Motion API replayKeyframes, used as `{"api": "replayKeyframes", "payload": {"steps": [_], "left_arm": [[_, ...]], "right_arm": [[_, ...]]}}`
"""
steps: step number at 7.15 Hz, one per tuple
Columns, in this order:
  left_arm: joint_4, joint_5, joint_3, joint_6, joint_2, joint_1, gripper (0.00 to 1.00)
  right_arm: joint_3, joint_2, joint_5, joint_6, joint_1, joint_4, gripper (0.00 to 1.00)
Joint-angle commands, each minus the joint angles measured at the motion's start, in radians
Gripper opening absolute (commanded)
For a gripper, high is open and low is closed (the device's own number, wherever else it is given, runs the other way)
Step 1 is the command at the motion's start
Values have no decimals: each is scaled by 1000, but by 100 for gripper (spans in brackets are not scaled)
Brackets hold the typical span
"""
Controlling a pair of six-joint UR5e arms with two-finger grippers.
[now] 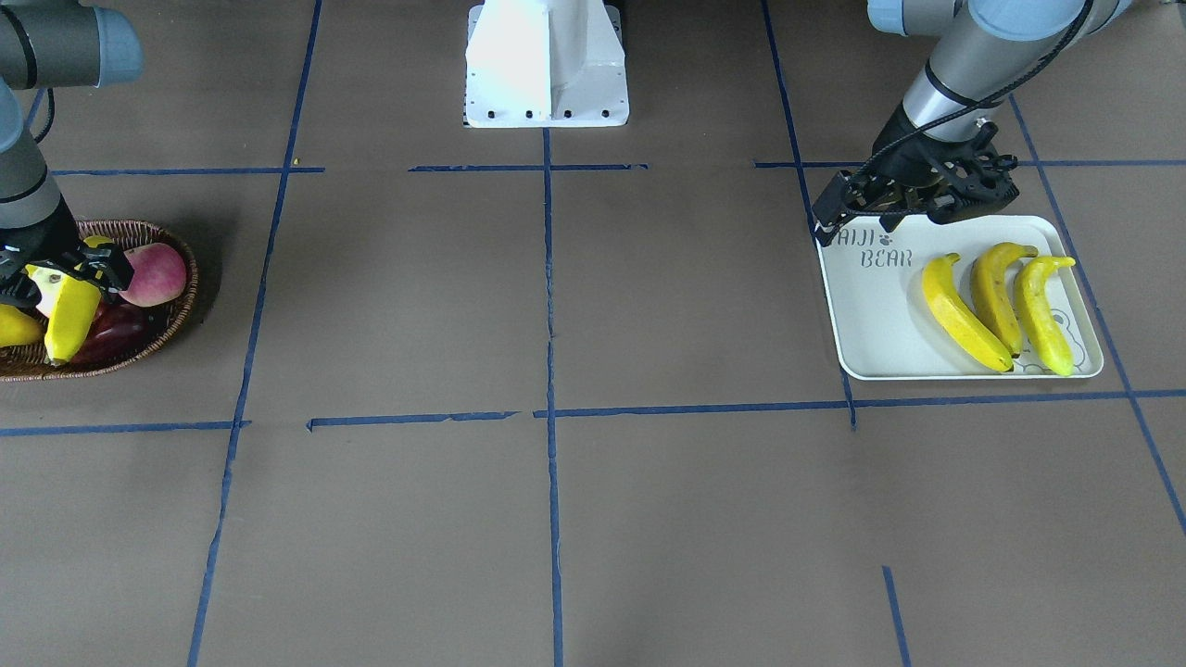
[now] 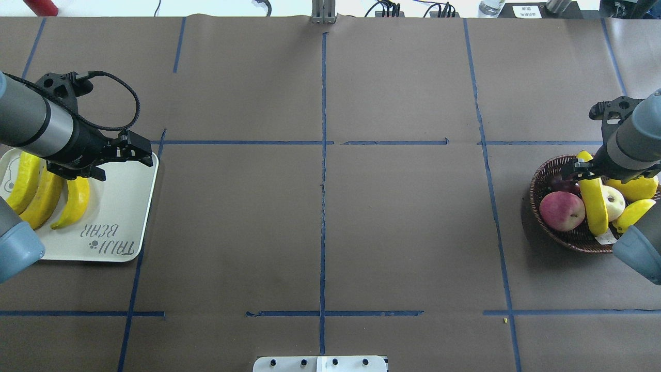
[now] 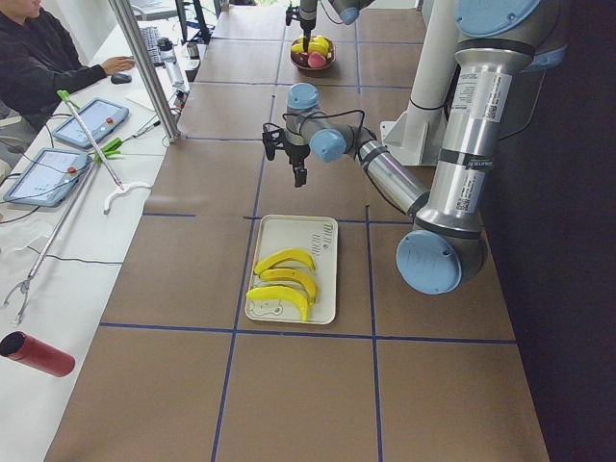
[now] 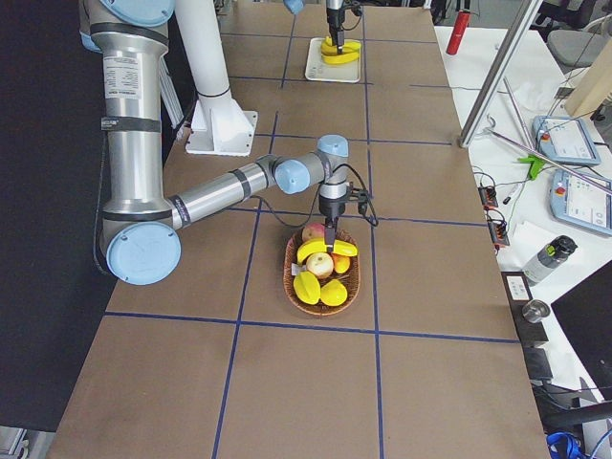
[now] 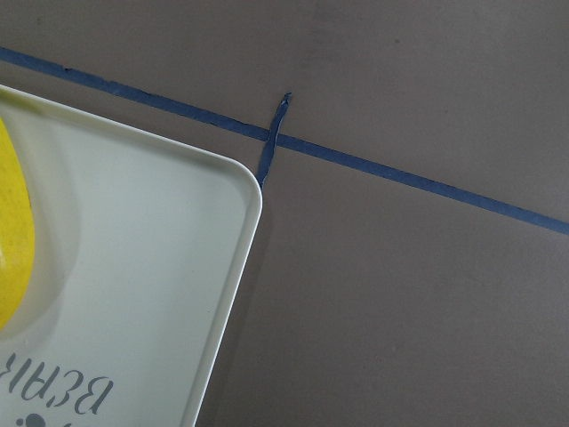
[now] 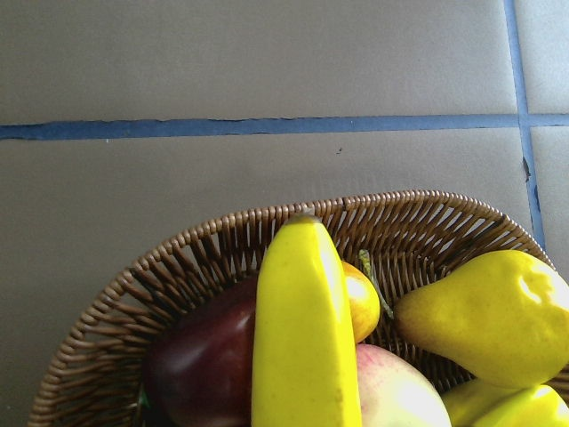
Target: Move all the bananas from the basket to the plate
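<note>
Three bananas (image 1: 996, 296) lie side by side on the white plate (image 1: 880, 315), which reads "TAIJI BEAR". My left gripper (image 2: 139, 152) hovers over the plate's corner (image 5: 222, 231), apart from those bananas, open and empty. The fourth banana (image 2: 594, 199) lies across the fruit in the wicker basket (image 2: 547, 170). My right gripper (image 2: 583, 165) is open above that banana near its far end. In the right wrist view the banana (image 6: 302, 329) fills the lower middle, over the basket rim (image 6: 400, 209). No fingers show in either wrist view.
The basket also holds a pink-red apple (image 2: 562, 211), a pale apple (image 2: 614, 202), a dark red fruit (image 6: 204, 365) and yellow pears (image 6: 484, 316). A white stand is at the table's back edge, between the arms. Blue tape lines cross the brown table cover.
</note>
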Motion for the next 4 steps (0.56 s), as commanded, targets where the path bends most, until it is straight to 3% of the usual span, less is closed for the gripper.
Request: {"api": "replayKeyframes", "payload": {"steps": [1, 2, 4], "left_arm": [[0, 2, 0, 0, 0, 0, 99], [0, 2, 0, 0, 0, 0, 99], [0, 2, 0, 0, 0, 0, 99]], "right_arm": [[-18, 0, 0, 6, -8, 4, 98], [-20, -2, -2, 10, -14, 4, 92], [-18, -6, 0, 10, -14, 7, 39]]}}
